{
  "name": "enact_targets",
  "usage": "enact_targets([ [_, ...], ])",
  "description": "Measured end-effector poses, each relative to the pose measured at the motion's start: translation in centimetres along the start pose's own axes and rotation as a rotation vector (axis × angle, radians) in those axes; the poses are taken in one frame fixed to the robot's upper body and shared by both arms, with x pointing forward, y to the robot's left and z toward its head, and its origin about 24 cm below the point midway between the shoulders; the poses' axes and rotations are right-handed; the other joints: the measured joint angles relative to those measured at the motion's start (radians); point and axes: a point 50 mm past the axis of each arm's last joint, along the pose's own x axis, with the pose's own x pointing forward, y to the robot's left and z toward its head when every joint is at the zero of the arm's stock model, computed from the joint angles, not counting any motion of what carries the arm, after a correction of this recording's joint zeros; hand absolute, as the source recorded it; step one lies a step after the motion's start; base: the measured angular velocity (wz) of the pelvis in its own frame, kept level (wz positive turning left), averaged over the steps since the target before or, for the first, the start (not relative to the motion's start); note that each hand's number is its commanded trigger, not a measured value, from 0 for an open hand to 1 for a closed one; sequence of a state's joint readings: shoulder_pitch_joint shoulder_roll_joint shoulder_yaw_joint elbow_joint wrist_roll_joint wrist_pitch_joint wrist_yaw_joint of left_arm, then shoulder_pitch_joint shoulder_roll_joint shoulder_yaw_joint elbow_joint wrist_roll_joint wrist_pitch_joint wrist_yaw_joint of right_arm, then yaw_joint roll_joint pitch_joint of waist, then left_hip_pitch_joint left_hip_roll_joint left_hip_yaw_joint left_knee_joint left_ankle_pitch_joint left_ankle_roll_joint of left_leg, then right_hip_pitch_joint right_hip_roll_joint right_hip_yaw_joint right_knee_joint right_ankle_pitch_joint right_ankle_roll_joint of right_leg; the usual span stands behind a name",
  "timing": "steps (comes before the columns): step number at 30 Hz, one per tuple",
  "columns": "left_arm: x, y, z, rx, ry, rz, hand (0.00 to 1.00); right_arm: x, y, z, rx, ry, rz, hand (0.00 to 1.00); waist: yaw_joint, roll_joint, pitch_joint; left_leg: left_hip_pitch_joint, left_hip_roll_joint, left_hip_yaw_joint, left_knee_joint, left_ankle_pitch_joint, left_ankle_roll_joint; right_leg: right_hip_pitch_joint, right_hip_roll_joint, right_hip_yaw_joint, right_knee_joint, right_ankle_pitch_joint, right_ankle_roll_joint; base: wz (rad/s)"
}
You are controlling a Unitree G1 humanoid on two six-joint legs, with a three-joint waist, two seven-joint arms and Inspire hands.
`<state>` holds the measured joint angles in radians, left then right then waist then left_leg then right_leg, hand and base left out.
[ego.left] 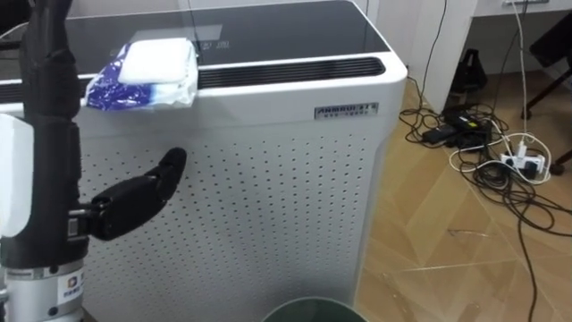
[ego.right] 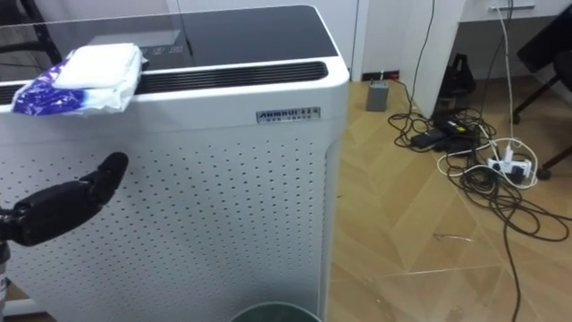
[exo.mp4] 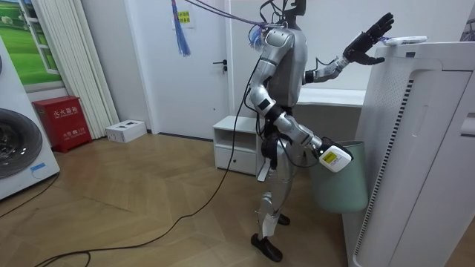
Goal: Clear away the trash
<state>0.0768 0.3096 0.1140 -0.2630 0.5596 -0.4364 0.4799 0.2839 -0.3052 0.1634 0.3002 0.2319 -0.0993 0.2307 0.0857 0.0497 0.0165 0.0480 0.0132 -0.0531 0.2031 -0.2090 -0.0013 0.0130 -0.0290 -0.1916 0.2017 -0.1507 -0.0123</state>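
We see the white and blue packet (ego.left: pixel 147 72) lying at the upper left of the left eye view, on the front edge of the air purifier (ego.left: pixel 268 179), just where its dark glossy top meets the long vent slot. The left hand (ego.left: pixel 134 201) comes in from the left side of the frame, below the packet and in front of the purifier's perforated white panel. It is released, with its fingers stretched out and nothing in them, and it stays apart from the packet. In the room view the robot stands upright on the wooden floor, facing the purifier at the room view's right, with that arm raised to the height of the purifier's top. The right hand (exo.mp4: pixel 335 158) hangs low, next to the green bin (exo.mp4: pixel 338 182) that stands between the robot and the purifier; it is clenched. The bin's rim also shows at the bottom centre of the left eye view. At the right of that view a tangle of cables (ego.left: pixel 483 152) and a white power strip (ego.left: pixel 523 163) lie on the floor.
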Motion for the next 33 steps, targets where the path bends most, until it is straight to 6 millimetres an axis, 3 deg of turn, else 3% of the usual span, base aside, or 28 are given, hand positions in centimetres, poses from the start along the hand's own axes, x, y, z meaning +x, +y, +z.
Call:
enact_targets([
  [9, 1.1, 0.2, -0.3, 0.045, -0.010, -0.035, 0.00, -0.2, -0.7, 0.1, -0.021, 0.004, 0.013, 1.00, -0.003, 0.030, -0.0018, -0.003, 0.000, 0.002, 0.000, 0.001, 0.001, -0.005, -0.001, 0.000, 0.003, 0.000, 0.000, 0.00],
  [33, 1.5, 0.2, -1.3, 0.154, -0.002, -0.231, 0.00, 0.1, -1.1, 1.1, -0.052, -0.018, 0.118, 1.00, -0.024, 0.032, 0.0010, -0.002, -0.007, 0.010, -0.004, 0.005, 0.008, -0.007, -0.006, 0.013, 0.003, 0.003, 0.006, -0.01],
])
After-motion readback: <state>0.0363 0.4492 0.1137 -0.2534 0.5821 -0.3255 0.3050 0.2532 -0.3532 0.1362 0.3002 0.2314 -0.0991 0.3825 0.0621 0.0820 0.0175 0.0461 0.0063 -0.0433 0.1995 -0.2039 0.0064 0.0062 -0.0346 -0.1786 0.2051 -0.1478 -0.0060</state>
